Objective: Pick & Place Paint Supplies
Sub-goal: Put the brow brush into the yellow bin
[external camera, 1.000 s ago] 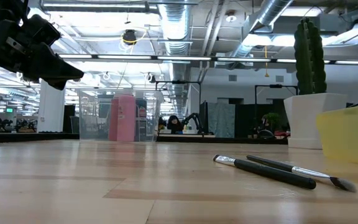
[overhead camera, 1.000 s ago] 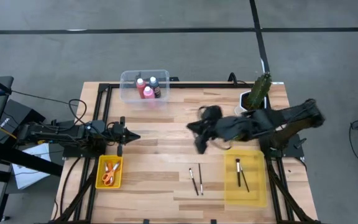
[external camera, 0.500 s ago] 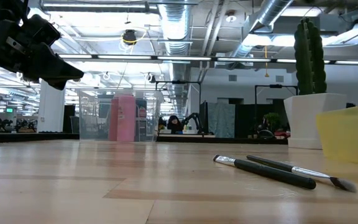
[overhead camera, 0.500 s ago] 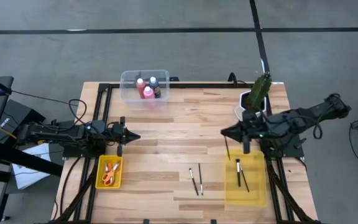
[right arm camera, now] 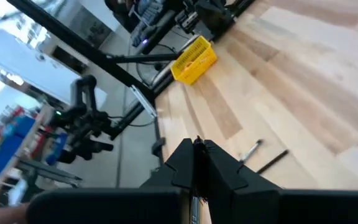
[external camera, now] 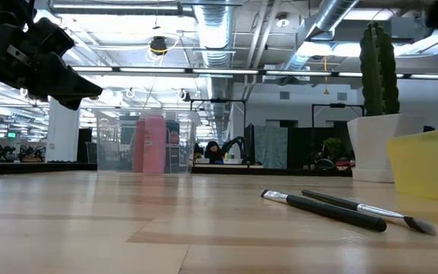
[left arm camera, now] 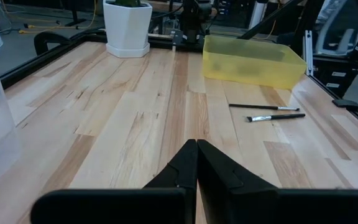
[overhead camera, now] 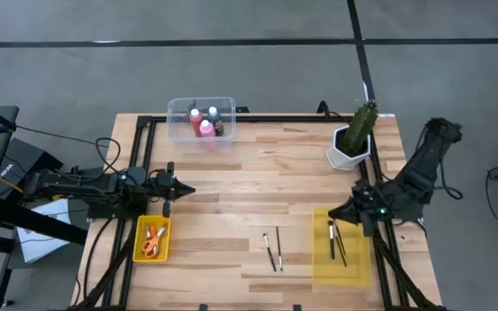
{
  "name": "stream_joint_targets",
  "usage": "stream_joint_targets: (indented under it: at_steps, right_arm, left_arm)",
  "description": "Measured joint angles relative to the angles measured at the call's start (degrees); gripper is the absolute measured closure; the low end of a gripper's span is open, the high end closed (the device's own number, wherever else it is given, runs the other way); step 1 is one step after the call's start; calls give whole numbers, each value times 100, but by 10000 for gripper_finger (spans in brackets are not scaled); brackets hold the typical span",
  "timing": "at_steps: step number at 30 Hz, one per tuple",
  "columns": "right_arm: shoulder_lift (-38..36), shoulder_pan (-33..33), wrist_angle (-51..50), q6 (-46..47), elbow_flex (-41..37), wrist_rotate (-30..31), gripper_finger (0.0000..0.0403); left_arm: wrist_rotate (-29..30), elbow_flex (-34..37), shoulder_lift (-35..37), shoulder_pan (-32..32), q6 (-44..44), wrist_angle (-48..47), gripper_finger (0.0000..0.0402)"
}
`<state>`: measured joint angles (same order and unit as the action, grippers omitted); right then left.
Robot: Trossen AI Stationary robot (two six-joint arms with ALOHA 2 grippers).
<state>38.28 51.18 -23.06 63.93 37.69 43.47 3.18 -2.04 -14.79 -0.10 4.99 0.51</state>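
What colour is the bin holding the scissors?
Yellow. The bin sits by the left arm; the high view shows it best.

You've got two brushes [overhead camera: 271, 250] lying mid-table, two more in the tray [overhead camera: 359, 269] to their right, bottles in the bin [overhead camera: 178, 130] behind.

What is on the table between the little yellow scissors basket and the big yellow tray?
Two brushes, seen in the high view, lie between the basket and the tray.
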Motion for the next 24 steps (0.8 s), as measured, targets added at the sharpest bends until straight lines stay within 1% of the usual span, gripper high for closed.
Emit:
stream_joint_targets:
  at_steps: [2,5,7,10,13,17,21,24]
  right_arm:
    - [17,372,24,408,-93,346,392]
    - [188,779,-30,1023,-214,707,392]
    - [373,920,-107,1397,-266,762,392]
    - [705,940,-52,1808,-262,749,392]
    - [997,832,-76,2130,-264,579,392]
    - [1263,525,-223,2556,-264,264,392]
    - [1392,228,-423,3005,-264,-139,392]
    - [1459,19,-747,3428,-264,-577,392]
  left_arm:
    - [2,0,2,0,-2,0,401]
    - [2,0,2,2,0,0,401]
    - [2,0,0,2,-2,0,401]
    - [6,0,1,1,-1,0,401]
    - [7,0,0,1,0,0,401]
    - [7,0,1,0,-1,0,401]
    - [13,0,2,0,-2,0,401]
    - [31,0,1,2,-2,0,401]
